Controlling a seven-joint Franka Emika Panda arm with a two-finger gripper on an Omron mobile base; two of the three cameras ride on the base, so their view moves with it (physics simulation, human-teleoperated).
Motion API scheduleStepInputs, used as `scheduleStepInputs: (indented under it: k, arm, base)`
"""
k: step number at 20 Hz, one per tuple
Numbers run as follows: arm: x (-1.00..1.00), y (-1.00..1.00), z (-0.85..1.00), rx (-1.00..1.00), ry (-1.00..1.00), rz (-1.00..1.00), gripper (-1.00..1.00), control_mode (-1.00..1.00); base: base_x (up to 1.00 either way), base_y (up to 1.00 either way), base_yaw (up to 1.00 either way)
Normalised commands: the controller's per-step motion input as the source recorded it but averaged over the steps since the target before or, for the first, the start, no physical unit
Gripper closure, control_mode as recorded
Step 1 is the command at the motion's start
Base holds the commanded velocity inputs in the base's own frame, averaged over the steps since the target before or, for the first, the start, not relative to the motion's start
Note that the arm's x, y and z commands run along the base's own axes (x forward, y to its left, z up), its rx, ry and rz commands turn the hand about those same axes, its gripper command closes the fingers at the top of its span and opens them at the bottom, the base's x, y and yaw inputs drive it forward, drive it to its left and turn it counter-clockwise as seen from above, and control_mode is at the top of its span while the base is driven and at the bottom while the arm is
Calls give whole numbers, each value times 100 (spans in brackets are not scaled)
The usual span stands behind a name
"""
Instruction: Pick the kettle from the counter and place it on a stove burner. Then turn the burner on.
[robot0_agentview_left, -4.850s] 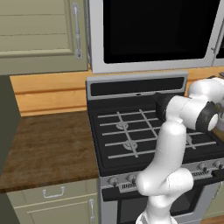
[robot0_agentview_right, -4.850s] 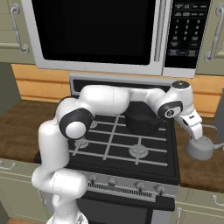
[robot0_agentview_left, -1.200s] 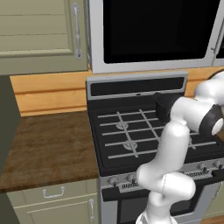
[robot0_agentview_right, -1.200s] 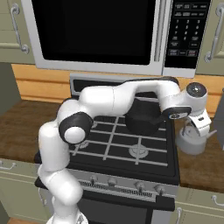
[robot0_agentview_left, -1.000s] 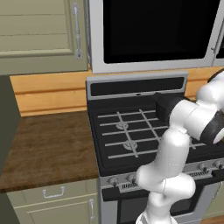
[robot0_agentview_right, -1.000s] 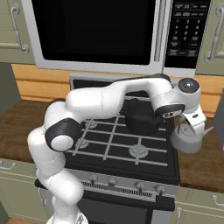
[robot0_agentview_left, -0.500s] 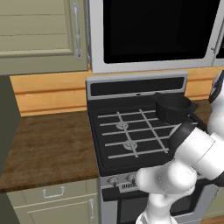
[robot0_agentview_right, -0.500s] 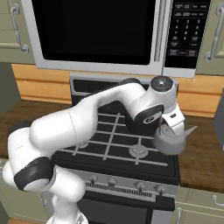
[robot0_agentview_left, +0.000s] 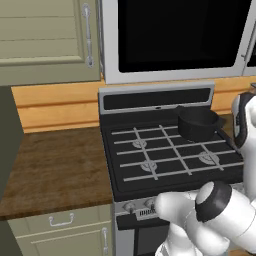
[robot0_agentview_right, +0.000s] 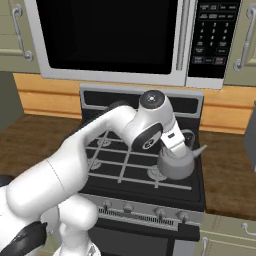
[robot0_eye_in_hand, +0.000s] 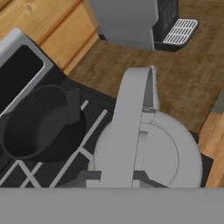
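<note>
The black range (robot0_agentview_right: 197, 192) sits between 2 stretches of dark wood surface (robot0_agentview_left: 55, 165). On its pale grate bars a black pot (robot0_agentview_left: 198, 123) stands over a rear burner, behind and just beside the end effector (robot0_agentview_right: 172, 142). A front stove burner (robot0_agentview_right: 156, 173) lies right below the end effector. In the hand view, a grey machine (robot0_eye_in_hand: 131, 19) stands on the wood surface beyond the end effector.

Looking straight down on the kettle (robot0_eye_in_hand: 148, 153), its arched handle (robot0_eye_in_hand: 129, 118) sweeping up the middle of the view; a black pot (robot0_eye_in_hand: 39, 124) sits to its left on the range grates (robot0_eye_in_hand: 81, 146); brown wood worktop (robot0_eye_in_hand: 192, 83) beyond; a grey appliance (robot0_eye_in_hand: 131, 22) stands on it at the top.
</note>
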Motion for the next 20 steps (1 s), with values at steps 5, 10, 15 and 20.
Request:
scheduleStepInputs:
  k: [5, 10, 15, 20]
  arm:
    - [-14, 44, 19, 0, 1, 0, 100, -100]
    - [-6, 42, 16, 0, 0, 0, 100, -100]
    - [-1, 21, 0, 3, 0, 0, 100, -100]
    - [0, 11, 0, 12, 0, 0, 100, -100]
  base:
    - [0, 0, 0]
    - [0, 0, 0]
    - [0, 0, 0]
    - [0, 0, 0]
